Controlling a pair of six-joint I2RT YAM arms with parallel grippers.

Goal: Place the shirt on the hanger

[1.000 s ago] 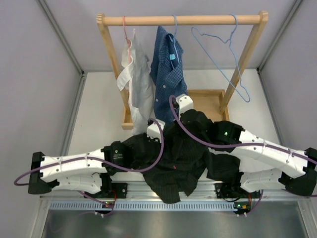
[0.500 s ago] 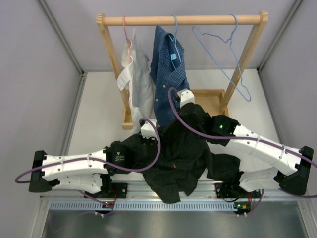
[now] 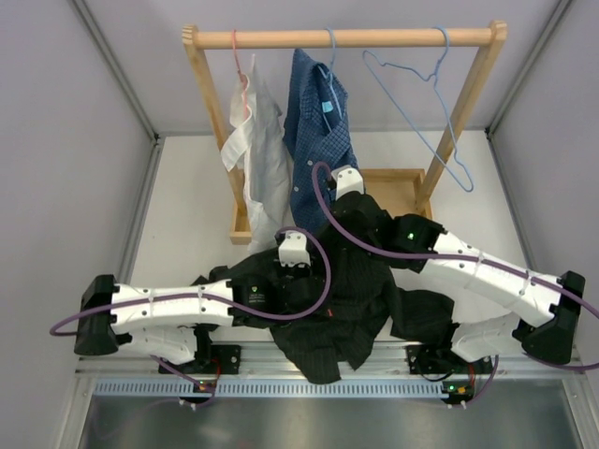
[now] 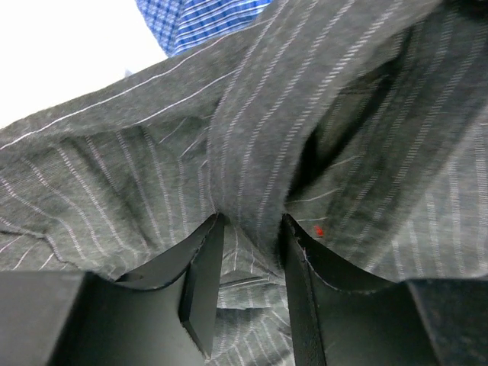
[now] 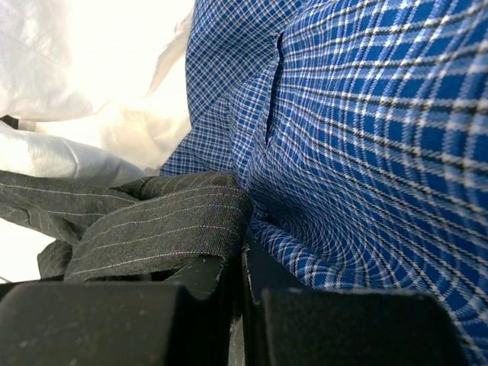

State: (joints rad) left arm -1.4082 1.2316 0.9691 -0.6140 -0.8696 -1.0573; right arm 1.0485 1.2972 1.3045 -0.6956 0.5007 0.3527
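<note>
The black striped shirt point(image 3: 342, 295) hangs bunched between my two arms, near the table's front edge. My right gripper point(image 3: 348, 180) holds it up against the rack. In the right wrist view this gripper point(image 5: 240, 252) is shut on a folded edge of the shirt point(image 5: 160, 221), pressed against the blue checked shirt point(image 5: 366, 137). My left gripper point(image 3: 292, 245) is buried in the shirt's middle. Its jaws point(image 4: 252, 225) stand partly apart with a thick fold of the shirt point(image 4: 255, 152) wedged between the tips. The light-blue wire hanger point(image 3: 421, 103) hangs bare at the rail's right end.
A wooden rack point(image 3: 342, 38) spans the back, its base frame point(image 3: 398, 192) resting on the table. The white shirt point(image 3: 257, 154) on a pink hanger and the blue checked shirt point(image 3: 318, 131) hang at its left and middle. Grey walls close both sides.
The left gripper has moved lower, deeper under the shirt. The right gripper has carried its edge of the shirt a little farther toward the rack.
</note>
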